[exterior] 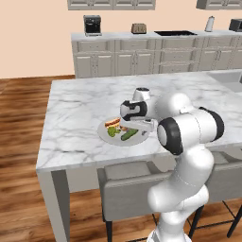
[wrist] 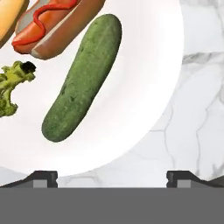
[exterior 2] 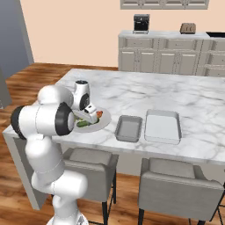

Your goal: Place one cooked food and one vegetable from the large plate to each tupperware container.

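The two-finger gripper (wrist: 112, 177) is hanging wide open, holding nothing, over the round pale plate (wrist: 148, 87) bearing a dark green cucumber (wrist: 81, 78), near the marble counter's (exterior: 75, 108) front edge.

Marble island (exterior 2: 145, 94): plate (exterior 2: 102, 125), two trays (exterior 2: 129, 128)

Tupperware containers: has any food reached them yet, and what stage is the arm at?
Nothing is done yet: both tupperware containers look empty. On the large plate lie the cucumber, the hot dog and the broccoli. In hand: the gripper hovers open just above the plate, gripping nothing. Left: carrying one cooked food and one vegetable to each container.
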You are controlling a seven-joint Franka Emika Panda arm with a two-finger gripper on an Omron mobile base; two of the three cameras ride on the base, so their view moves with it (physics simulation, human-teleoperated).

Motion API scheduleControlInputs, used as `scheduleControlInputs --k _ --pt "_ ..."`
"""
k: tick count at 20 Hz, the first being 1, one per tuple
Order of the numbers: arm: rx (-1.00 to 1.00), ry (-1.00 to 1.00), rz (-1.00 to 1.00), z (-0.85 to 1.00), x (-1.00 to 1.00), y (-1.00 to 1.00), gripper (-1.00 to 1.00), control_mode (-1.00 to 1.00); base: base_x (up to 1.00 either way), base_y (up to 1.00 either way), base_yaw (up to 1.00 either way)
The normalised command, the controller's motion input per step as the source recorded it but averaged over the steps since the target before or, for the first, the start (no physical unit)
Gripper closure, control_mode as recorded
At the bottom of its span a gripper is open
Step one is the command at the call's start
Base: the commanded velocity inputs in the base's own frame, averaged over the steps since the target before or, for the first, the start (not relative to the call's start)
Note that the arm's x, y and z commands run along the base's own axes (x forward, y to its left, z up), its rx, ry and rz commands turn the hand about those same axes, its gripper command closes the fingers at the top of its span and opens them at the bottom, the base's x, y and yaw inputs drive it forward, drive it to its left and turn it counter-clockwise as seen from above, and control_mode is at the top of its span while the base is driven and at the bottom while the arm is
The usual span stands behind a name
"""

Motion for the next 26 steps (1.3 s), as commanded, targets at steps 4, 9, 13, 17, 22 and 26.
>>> scheduleControlInputs --k 4,9,13,17,22,26 --pt "0.04 0.0 0.0 -0.36 0.54 0.01 -1.0 -1.0 0.0 0.0 0.0" --pt "0.0 0.01 0.0 -0.34 0.5 0.0 -1.0 -1.0 0.0 0.0 0.0" --pt "0.0 0.02 0.0 -0.29 0.4 0.08 -1.0 -1.0 0.0 0.0 0.0" --pt "0.0 0.04 0.0 -0.23 0.29 0.11 -1.0 -1.0 0.0 0.0 0.0" --pt "0.0 0.01 0.0 -0.13 0.02 0.0 -1.0 -1.0 0.0 0.0 0.0" --pt "0.0 0.0 0.0 -0.07 0.0 0.0 1.0 -1.0 0.0 0.0 0.0"
